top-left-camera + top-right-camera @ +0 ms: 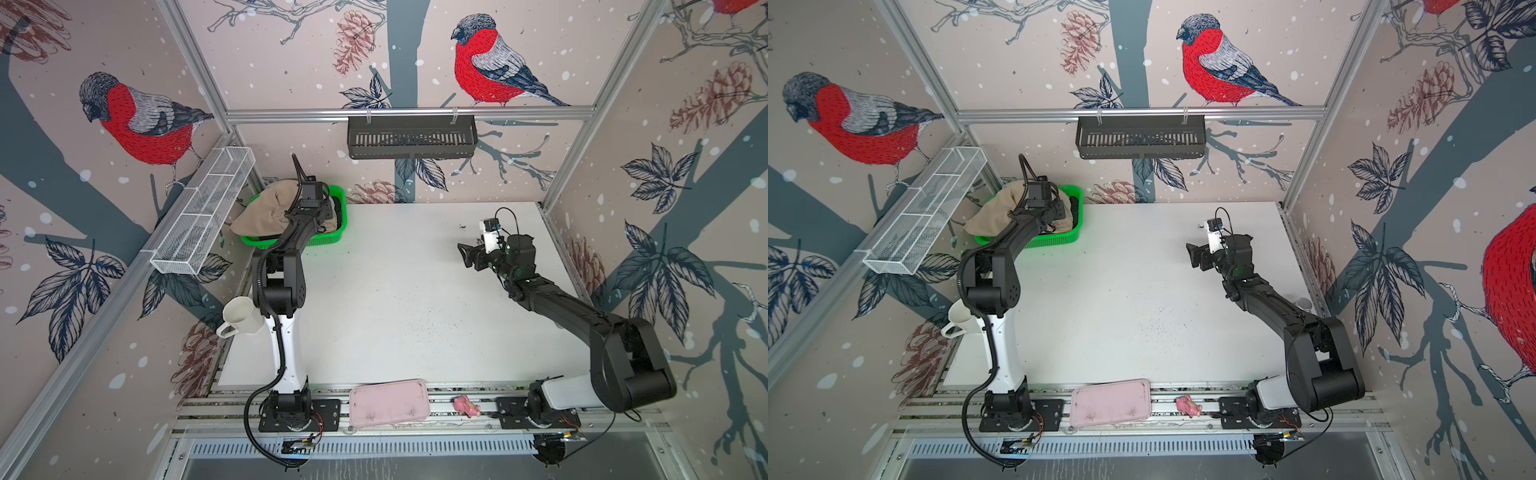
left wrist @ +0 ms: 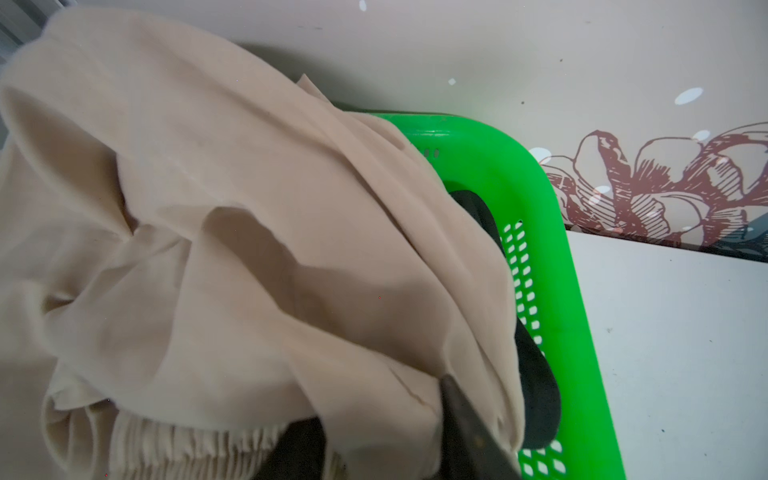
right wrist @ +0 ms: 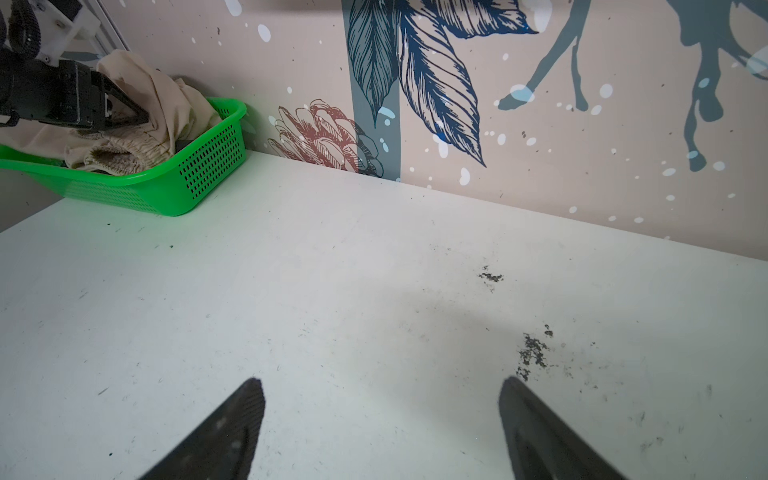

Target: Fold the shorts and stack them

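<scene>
A: Where was the left gripper (image 2: 376,419)?

B: Bent down over the green basket (image 1: 328,239), its jaws pinched on the beige shorts (image 1: 259,214) heaped inside; the black shorts (image 2: 536,399) lay under them in that basket.

A: And the right gripper (image 3: 380,419)?

B: Well apart from the basket, hovering above the white table (image 1: 395,299), jaws spread, empty.

I count two pairs of shorts, beige (image 1: 266,210) and black (image 2: 536,395), one green basket (image 1: 328,239), one mug (image 1: 239,320).

Beige shorts (image 2: 249,232) crumpled atop black shorts (image 2: 536,399), both basketed.
</scene>
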You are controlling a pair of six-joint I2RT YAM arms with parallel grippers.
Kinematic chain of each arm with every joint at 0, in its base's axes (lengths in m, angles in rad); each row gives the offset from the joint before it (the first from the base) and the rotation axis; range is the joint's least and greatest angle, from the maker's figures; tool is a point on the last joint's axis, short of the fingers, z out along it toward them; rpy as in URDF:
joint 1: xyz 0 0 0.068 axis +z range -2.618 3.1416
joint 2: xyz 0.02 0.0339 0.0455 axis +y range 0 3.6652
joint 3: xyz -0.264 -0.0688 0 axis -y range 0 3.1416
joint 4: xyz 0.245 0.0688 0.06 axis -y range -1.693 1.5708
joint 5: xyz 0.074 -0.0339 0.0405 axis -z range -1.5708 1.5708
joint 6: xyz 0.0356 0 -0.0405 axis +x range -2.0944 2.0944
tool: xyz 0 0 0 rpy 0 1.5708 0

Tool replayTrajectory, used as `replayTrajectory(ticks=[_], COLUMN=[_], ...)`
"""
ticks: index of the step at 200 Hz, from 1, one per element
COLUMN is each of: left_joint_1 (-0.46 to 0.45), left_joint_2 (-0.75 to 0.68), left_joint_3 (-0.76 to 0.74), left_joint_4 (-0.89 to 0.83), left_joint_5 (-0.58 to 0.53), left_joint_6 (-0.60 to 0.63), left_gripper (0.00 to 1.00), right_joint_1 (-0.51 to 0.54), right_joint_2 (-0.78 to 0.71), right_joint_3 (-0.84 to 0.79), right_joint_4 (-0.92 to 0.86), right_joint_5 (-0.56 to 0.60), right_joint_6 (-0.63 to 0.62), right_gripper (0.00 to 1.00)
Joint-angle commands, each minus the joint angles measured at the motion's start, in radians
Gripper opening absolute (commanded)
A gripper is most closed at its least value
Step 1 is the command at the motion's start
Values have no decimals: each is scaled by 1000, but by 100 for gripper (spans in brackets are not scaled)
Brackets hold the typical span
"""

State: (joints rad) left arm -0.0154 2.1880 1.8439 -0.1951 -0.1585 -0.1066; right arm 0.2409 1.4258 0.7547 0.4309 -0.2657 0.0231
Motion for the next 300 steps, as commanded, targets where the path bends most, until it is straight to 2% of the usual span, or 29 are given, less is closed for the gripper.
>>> replayTrajectory(ticks=[1,47,87,101,112,138,167,194,216,232,250,271,300], left_joint_1=[3,3,-21,-62,-113,-231,-310,-393,-416,-441,-445,-445,-444], left_joint_2=[-8,-132,-292,-362,-402,-427,-425,-426,-404,-388,-364,-316,-292], left_joint_3=[31,23,93,84,105,272,476,532,499,430,358,338,223], left_joint_4=[-11,-50,-213,-238,-283,-450,-564,-602,-593,-562,-521,-522,-434], left_joint_5=[41,124,322,372,370,365,406,438,491,533,488,433,491], left_joint_6=[33,32,66,83,111,164,141,158,77,43,-9,-41,-92], left_gripper=[0,0,0,0,0,0,0,0,0,0,0,0,0], right_joint_1=[-4,-20,-20,-20,-20,-21,-18,10,73,192,352,500,588], right_joint_2=[7,19,11,0,-12,-56,-135,-231,-306,-354,-377,-369,-309], right_joint_3=[18,33,62,72,84,107,113,109,95,76,25,-39,-156], right_joint_4=[-24,-2,-9,-15,-21,-38,-57,-114,-196,-270,-271,-210,-4], right_joint_5=[-38,-71,-125,-136,-146,-178,-212,-203,-128,1,165,322,443], right_joint_6=[3,29,26,23,18,17,11,-30,-71,-136,-151,-116,-64], right_gripper=[85,83,83,83,83,82,82,83,83,83,83,83,84])
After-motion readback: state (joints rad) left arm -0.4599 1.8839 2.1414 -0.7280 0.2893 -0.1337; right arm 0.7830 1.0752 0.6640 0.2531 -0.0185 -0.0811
